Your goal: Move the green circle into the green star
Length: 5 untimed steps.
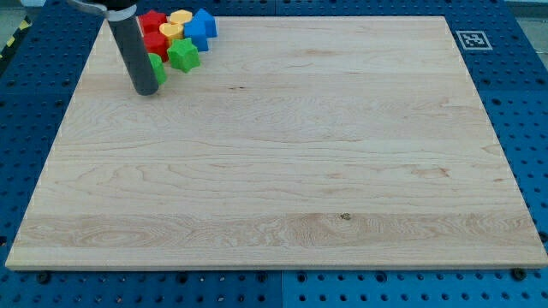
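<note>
Wooden bench (pixel 282 171): my tip (pixel 147 91) at far left, touching green circle (pixel 157 68), which sits just beside green star (pixel 183 56). No pincer fitted.

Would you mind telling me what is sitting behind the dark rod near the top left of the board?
A green block peeks out at the rod's right edge, just left of the green star. Most of it is covered, so its shape is unclear. My tip rests on the board just below it.

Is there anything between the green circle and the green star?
No. In the camera view, the green circle, half hidden behind my tip, sits just left of the green star; only a sliver of bare board separates them.
</note>
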Tool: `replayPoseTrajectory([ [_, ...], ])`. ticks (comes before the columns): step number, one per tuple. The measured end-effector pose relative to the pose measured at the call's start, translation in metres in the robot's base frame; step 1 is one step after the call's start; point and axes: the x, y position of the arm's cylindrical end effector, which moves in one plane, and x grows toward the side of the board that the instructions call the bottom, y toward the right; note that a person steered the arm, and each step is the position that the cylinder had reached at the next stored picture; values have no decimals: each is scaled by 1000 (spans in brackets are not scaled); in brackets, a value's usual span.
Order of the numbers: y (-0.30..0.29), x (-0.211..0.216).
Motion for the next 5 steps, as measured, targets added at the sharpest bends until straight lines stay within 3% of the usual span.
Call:
replayPoseTrajectory([
  [1,-5,-23],
  [4,-12,3],
  [5,-75,-1],
])
